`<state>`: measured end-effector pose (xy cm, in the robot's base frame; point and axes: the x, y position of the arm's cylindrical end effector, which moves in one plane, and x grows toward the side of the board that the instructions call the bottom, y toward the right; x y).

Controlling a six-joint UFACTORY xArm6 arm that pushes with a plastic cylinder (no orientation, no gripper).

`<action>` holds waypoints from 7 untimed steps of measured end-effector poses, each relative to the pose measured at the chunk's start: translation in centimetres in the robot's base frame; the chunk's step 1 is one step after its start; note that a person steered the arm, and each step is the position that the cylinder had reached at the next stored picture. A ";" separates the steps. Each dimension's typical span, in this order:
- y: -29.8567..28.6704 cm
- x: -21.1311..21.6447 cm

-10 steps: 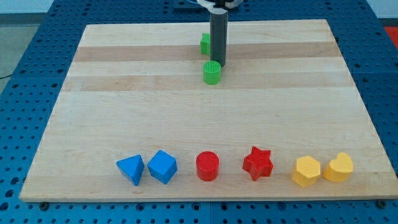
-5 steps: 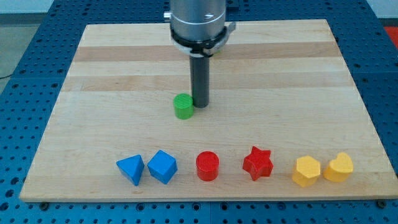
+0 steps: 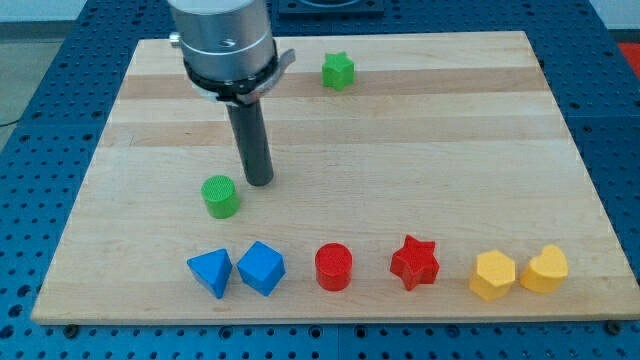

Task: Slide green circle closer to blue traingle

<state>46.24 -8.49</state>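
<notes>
The green circle (image 3: 221, 196) lies on the wooden board (image 3: 420, 160), left of centre. My tip (image 3: 259, 182) is just to its upper right, a small gap apart. The blue triangle (image 3: 210, 272) sits near the view's bottom left, straight below the green circle. A blue cube-like block (image 3: 261, 267) stands right beside the triangle on its right.
A row runs along the view's bottom: a red circle (image 3: 333, 267), a red star (image 3: 414, 263), a yellow hexagon (image 3: 493, 275) and a yellow heart-like block (image 3: 544, 268). A green star (image 3: 338, 71) lies near the view's top.
The green circle has slid down and to the left, from the top centre toward the blue triangle. My tip followed it the same way, uncovering the green star.
</notes>
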 end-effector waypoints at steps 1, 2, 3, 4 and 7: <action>-2.6 0.4; -6.3 0.9; -8.5 2.4; -10.5 4.8; -14.7 8.6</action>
<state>54.85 -23.19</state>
